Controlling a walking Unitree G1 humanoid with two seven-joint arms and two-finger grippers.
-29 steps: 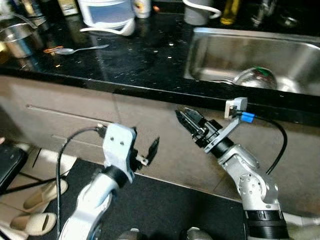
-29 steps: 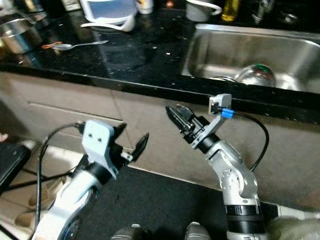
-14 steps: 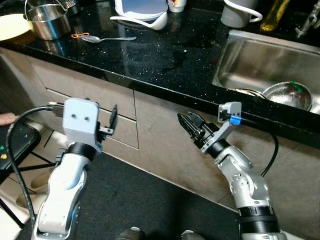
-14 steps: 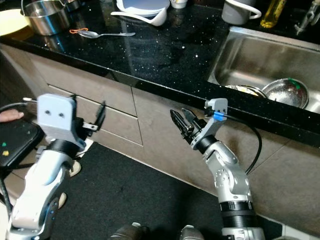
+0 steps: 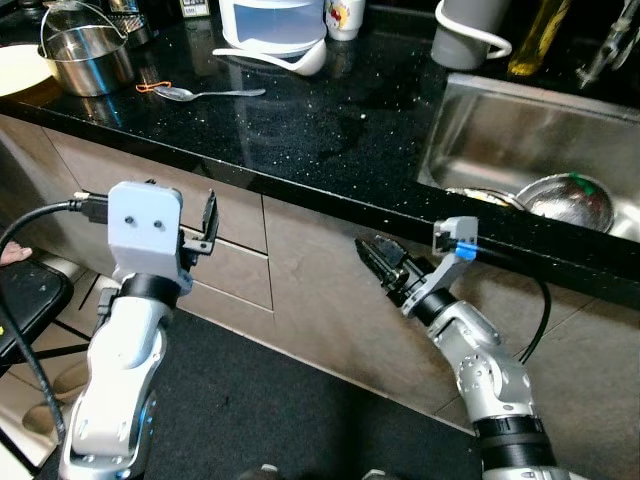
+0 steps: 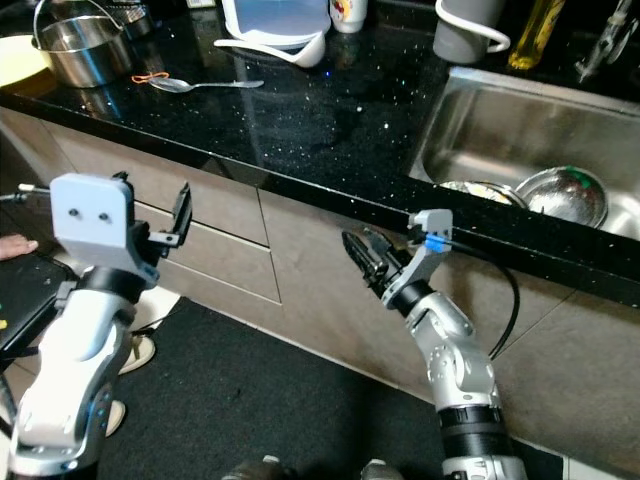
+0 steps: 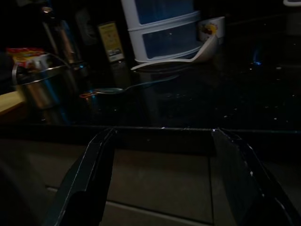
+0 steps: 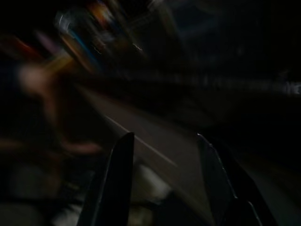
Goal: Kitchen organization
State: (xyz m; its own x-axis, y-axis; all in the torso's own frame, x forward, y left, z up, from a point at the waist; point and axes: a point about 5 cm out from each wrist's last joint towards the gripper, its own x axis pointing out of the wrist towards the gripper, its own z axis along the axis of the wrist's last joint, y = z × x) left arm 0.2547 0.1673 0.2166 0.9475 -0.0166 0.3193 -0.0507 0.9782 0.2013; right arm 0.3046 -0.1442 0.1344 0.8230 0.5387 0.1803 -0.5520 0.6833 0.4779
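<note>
A black stone counter (image 5: pixel 330 130) carries a steel pot (image 5: pixel 85 60), a spoon (image 5: pixel 210 93), a white stacked container (image 5: pixel 272 18) with a white scoop (image 5: pixel 280 60) in front, and a grey mug (image 5: pixel 465 20). To the right is a steel sink (image 5: pixel 500 120) holding a metal bowl (image 5: pixel 572 195). My left gripper (image 5: pixel 200 215) is open in front of the drawer fronts (image 5: pixel 235 255), just below the counter edge; its fingers (image 7: pixel 94 174) frame that edge. Lower, before the cabinet under the sink, my right gripper (image 5: pixel 378 262) points left, fingers (image 8: pixel 117 179) apart and holding nothing.
An oil bottle (image 5: pixel 528 40) stands behind the sink. At the left edge a person's hand (image 5: pixel 10 254) rests by a black seat (image 5: pixel 30 300). A dark mat (image 5: pixel 260 400) covers the floor before the cabinets, and a cable (image 5: pixel 530 320) loops off my right wrist.
The camera has swung left and back, so more counter and drawers show. My left arm has risen from low by the cabinet to drawer height. The right gripper has moved a little lower.
</note>
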